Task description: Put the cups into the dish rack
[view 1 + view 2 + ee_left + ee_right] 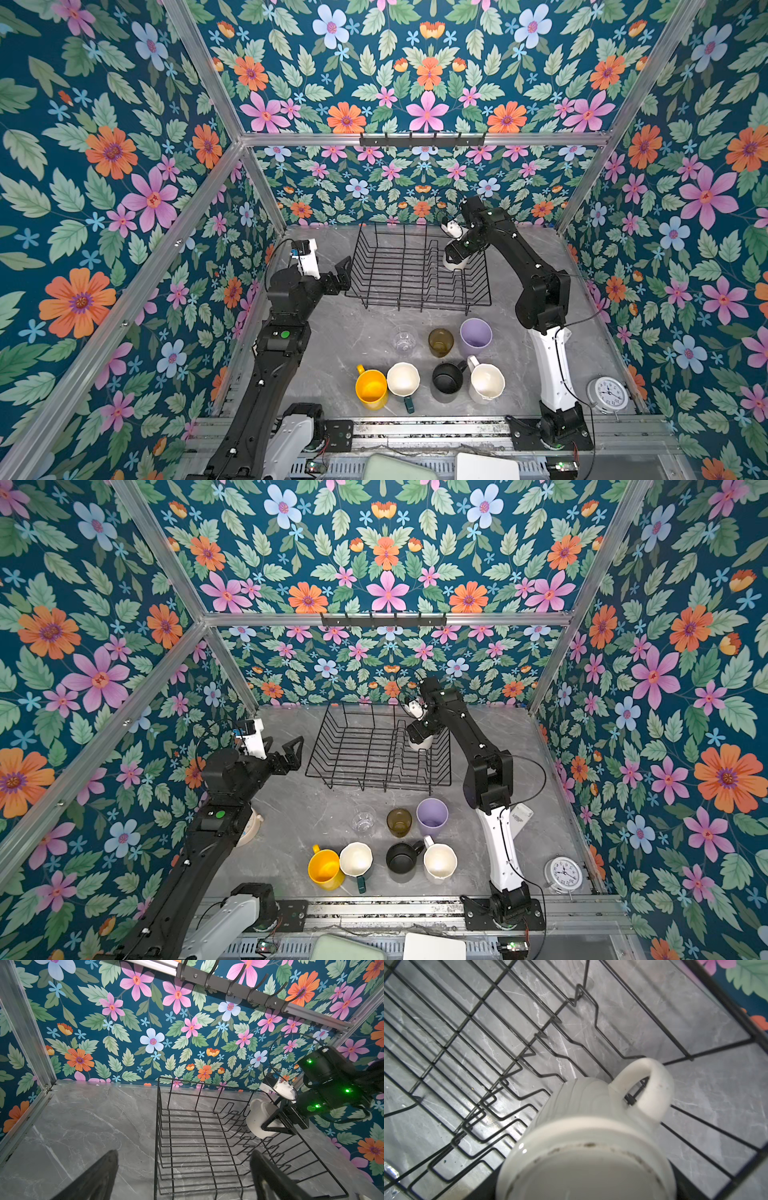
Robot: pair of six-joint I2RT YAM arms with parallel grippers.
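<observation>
Placing step, it seems: the right gripper [270, 1121] grasps an upturned white mug [591, 1147] over the far-right prongs [529, 1051] of the dish rack [415, 266], the left gripper [338, 276] gapes empty beside that rack, and the next move probably calls for lowering gently, then letting go.

In dish rack [399, 270], right end, by prongs: mug [452, 263]. Before rack: three-cup row [440, 341], then four-cup row [448, 377] farther forward. Front-right of rack: clock [607, 392].
</observation>
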